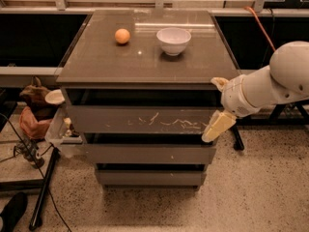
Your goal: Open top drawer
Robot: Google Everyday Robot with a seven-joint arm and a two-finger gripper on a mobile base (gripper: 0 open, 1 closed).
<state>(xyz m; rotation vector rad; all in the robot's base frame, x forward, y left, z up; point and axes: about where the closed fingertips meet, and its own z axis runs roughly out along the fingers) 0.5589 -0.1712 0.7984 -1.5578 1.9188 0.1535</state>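
Note:
The top drawer point(120, 120) is the widest grey-brown front under the tabletop, with white scratches across its middle and right. It sits nearly flush with the cabinet, a dark gap above it. My gripper point(217, 105) is at the drawer's right end. It is open: one cream finger point(218, 127) hangs by the drawer's lower right corner, and the other fingertip point(218, 83) sits just under the tabletop's right edge. The white arm point(270, 83) reaches in from the right.
An orange point(122, 36) and a white bowl point(173, 40) sit on the grey tabletop point(96, 62). Two narrower drawers point(149, 153) lie below the top one. Clutter, cables and a stand leg point(43, 197) are on the floor at the left.

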